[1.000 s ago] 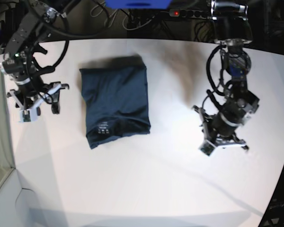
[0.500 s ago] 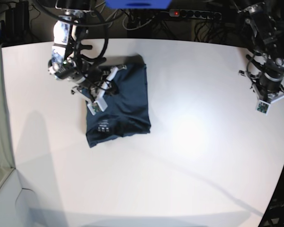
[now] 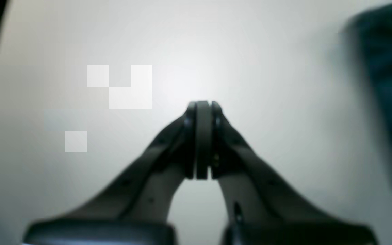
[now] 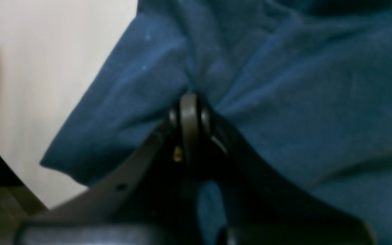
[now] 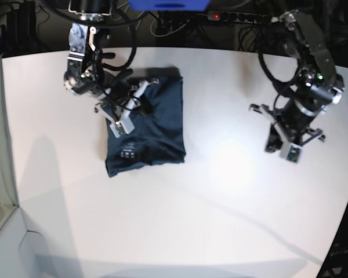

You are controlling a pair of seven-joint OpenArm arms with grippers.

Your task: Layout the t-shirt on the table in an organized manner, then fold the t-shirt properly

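Base view shows the plain dark navy-blue cotton t-shirt (image 5: 146,124) already folded into a compact rectangle on the left half of the large smooth white tabletop (image 5: 180,220), its small white printed label (image 5: 127,156) showing near the front edge. Laying out and most of the folding look done; what seems left is a last tuck or some tidying, since the upper left corner is bunched.

That corner is where the right hand (image 5: 129,107) sits. In the right wrist view its jaws are pressed together with a pinch of blue cloth (image 4: 250,85) gathered at their tips, so it appears to have hold of the shirt.

Across the tabletop, well apart from the shirt, the left hand (image 5: 287,152) hangs over bare surface, fully closed and holding nothing; the left wrist view shows its tips (image 3: 201,105) meeting over plain white.

Beyond the curved far edge the room is dark, with black cables and a power strip (image 5: 238,16) bearing a red light.
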